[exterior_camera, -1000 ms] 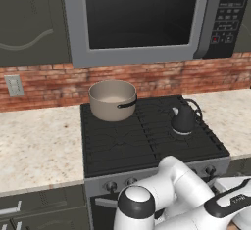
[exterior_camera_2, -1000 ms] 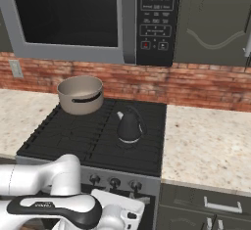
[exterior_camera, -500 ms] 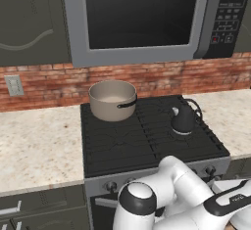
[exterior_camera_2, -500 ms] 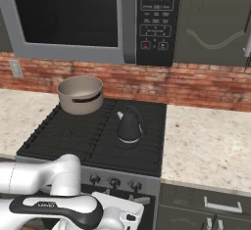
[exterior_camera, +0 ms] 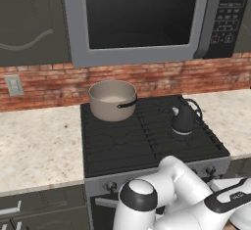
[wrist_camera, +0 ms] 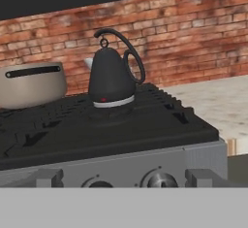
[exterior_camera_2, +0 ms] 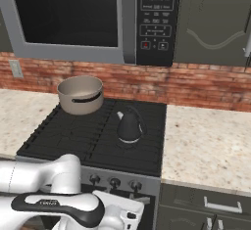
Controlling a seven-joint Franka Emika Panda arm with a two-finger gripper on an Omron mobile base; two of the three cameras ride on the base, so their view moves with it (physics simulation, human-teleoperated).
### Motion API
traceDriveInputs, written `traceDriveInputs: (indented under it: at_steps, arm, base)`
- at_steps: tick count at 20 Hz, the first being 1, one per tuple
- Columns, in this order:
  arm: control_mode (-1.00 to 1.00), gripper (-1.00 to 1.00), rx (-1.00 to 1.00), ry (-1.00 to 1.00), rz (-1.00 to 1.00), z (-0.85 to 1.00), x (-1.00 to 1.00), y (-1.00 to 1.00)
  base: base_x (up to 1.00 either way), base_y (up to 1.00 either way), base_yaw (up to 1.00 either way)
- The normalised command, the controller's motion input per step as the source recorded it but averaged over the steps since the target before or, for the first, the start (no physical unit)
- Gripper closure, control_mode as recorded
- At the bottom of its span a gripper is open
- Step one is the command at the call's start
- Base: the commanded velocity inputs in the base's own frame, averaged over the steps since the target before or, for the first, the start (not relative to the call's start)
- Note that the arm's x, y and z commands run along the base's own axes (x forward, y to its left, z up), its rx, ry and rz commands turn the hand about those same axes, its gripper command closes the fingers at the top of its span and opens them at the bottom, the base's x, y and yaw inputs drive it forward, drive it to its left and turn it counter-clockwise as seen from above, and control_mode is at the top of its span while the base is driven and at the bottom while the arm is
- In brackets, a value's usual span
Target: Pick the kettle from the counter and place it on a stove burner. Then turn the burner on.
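Two vessels on my cooktop: kettle [exterior_camera: 183,122] upright on right stove burner [exterior_camera: 188,134], pot [exterior_camera: 112,100] rear-left, well apart; claw state I cannot tell.

Both base views look down on the cooktop [exterior_camera: 147,141] from behind — the hand view sits low, seemingly knob-level.

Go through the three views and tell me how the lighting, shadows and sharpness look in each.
Left base view: flat, even light, no glare, only a faint shadow under the kettle. Right base view: same soft light, the pot crisp. Hand view: close and low, the stove burner grate slightly soft, brick wall evenly lit.
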Motion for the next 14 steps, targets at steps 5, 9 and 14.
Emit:
traceDriveInputs:
  at_steps: [5,9,14]
  arm:
    - [-1.00,-1.00,0.00,0.00,0.00,0.00,0.15,0.00]
    - [-1.00,-1.00,0.00,0.00,0.00,-0.03,0.12,0.00]
    - [-1.00,-1.00,0.00,0.00,0.00,-0.05,0.10,0.00]
  base:
    - [0.00,0.00,0.00]
    - [0.00,0.00,0.00]
    - [0.00,0.00,0.00]
